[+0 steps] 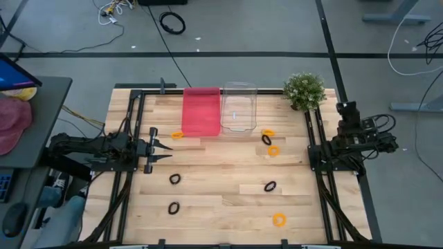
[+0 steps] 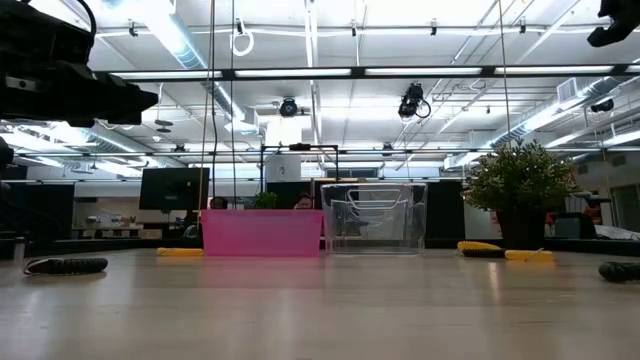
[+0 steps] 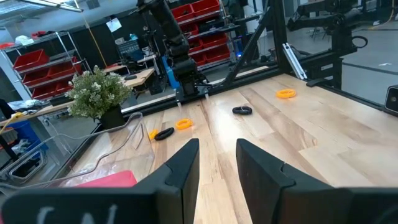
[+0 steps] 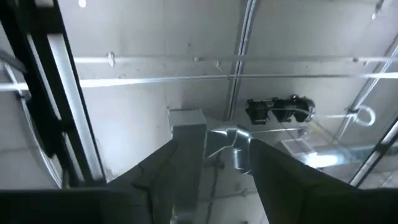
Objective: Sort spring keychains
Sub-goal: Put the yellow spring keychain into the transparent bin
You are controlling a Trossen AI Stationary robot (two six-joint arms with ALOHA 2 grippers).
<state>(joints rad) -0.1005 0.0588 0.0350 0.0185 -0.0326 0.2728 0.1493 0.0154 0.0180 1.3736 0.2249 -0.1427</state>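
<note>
Left gripper (image 1: 160,149) is closest to the orange spring keychain (image 1: 178,135) just ahead, fingers apart and empty; right gripper's (image 4: 214,163) fingers are apart too.

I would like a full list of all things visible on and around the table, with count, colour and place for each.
orange spring keychains: four; one beside the pink bin, two near the clear bin, one at the table's near right.
black spring keychains: four; two near left, one by the clear bin, one right of centre.
pink bin: one, far edge, centre.
clear bin: one, transparent, right next to the pink bin.
potted plant: one, green, far right corner.
table: one, light wood.
left gripper: dark, open, at the left edge.
right gripper: dark, open, pointing at the ceiling, at the right edge.
</note>
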